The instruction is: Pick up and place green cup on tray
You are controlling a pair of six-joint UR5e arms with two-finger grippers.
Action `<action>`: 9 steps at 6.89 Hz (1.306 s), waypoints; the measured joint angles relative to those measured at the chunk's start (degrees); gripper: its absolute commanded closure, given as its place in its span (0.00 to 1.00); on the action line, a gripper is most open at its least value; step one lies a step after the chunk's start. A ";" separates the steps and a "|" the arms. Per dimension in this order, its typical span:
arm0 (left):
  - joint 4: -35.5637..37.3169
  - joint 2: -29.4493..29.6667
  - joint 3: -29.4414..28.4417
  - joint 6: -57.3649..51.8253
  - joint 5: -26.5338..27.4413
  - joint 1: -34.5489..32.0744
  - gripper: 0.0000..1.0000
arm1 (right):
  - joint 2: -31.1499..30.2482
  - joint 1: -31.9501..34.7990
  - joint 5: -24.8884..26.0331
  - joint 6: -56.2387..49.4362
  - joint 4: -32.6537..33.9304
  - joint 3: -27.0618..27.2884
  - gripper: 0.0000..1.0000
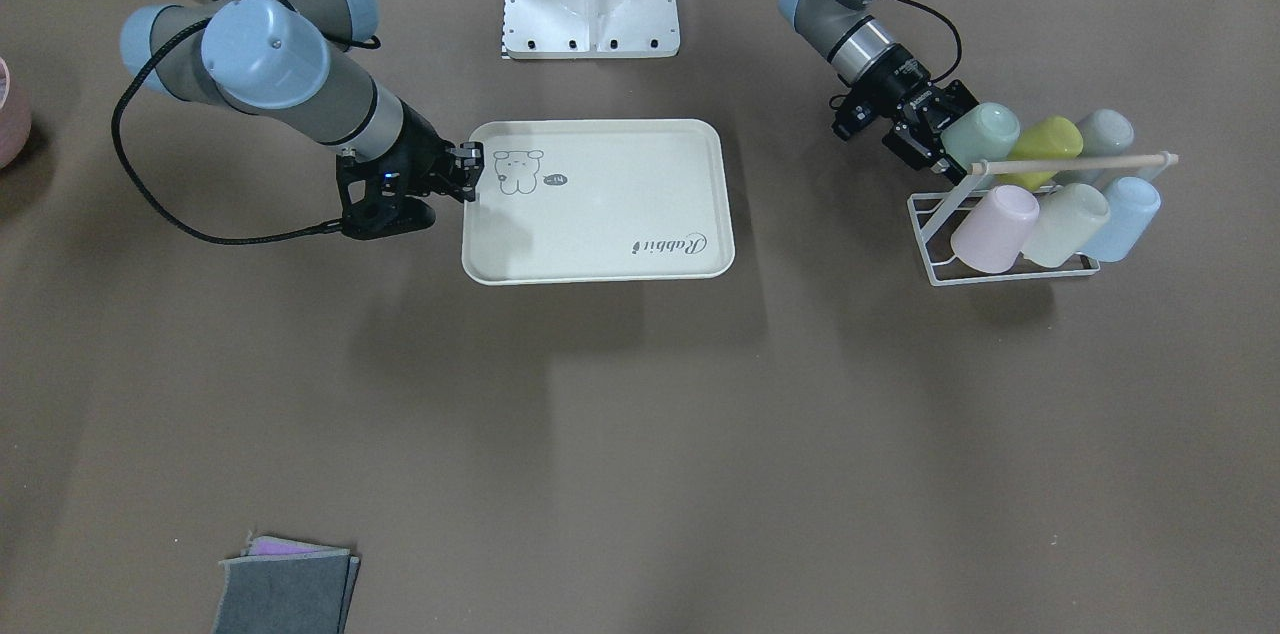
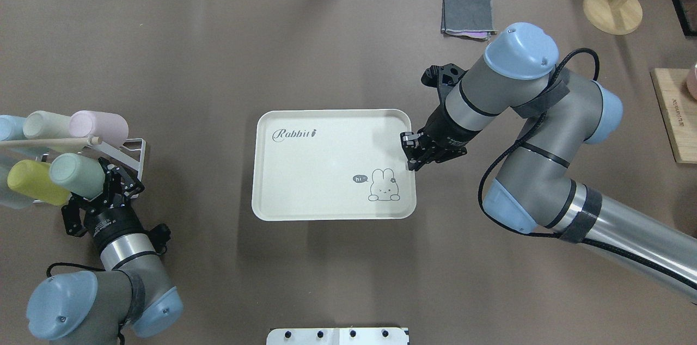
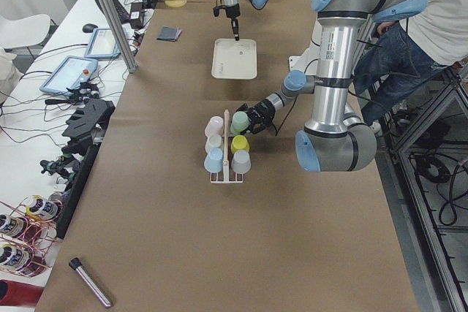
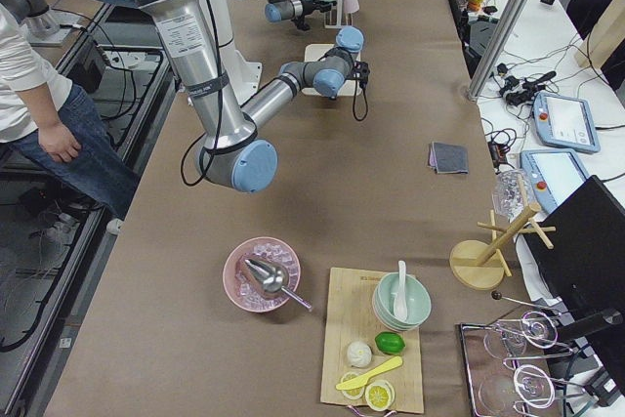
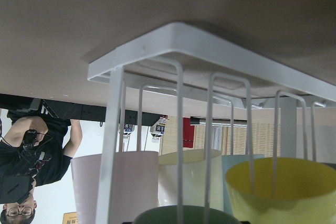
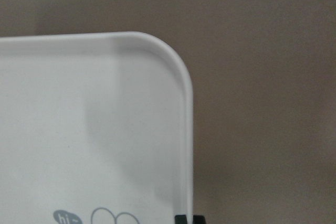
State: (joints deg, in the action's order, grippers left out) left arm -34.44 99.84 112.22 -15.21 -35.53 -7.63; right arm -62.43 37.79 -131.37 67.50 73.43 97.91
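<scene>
The mint green cup [image 1: 985,132] sits upside down, tilted, on the upper row of a white wire rack [image 1: 940,244], next to a lime cup [image 1: 1045,146]. It also shows in the overhead view [image 2: 76,175] and its rim shows at the bottom of the left wrist view [image 5: 184,216]. My left gripper [image 1: 935,136] [image 2: 117,182] is closed on the cup, its fingers flanking the cup's mouth end. The cream tray [image 1: 600,204] [image 2: 326,171] is held up above the table with nothing on it. My right gripper [image 2: 411,155] [image 1: 472,176] is shut on the tray's rim by the drawing, seen in the right wrist view [image 6: 187,219].
The rack also holds a pink cup [image 1: 995,226], a cream cup [image 1: 1065,224], a blue cup [image 1: 1120,214] and a grey one, under a wooden rod. Folded cloths [image 2: 468,16], a wooden stand [image 2: 612,7] and a board [image 2: 675,116] lie on the far right side.
</scene>
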 measured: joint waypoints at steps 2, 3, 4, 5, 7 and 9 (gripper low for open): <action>0.12 -0.52 3.57 -3.32 -0.15 -0.21 0.31 | 1.61 -1.95 2.00 1.41 -0.03 -0.84 1.00; 0.15 -0.98 5.19 -4.66 -0.15 -0.35 0.31 | 2.35 -3.05 3.24 1.65 -0.06 -1.39 1.00; 0.16 -1.58 6.51 -5.30 -0.13 -0.44 0.31 | 3.03 -4.04 4.19 1.83 -0.12 -2.05 1.00; 0.16 -2.13 7.83 -6.02 -0.09 -0.61 0.31 | 3.68 -4.63 4.63 1.90 -0.22 -2.94 1.00; 0.16 -3.25 11.97 -9.56 -0.14 -1.03 0.31 | 4.73 -5.74 5.49 1.93 -0.45 -4.61 1.00; 0.14 -3.27 15.01 -12.30 -0.55 -1.64 0.33 | 4.99 -6.47 6.10 1.94 -0.67 -5.38 1.00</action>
State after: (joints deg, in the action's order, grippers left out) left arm -34.30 96.57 127.23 -27.50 -36.08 -9.27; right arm -57.43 31.32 -125.27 69.43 72.76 92.54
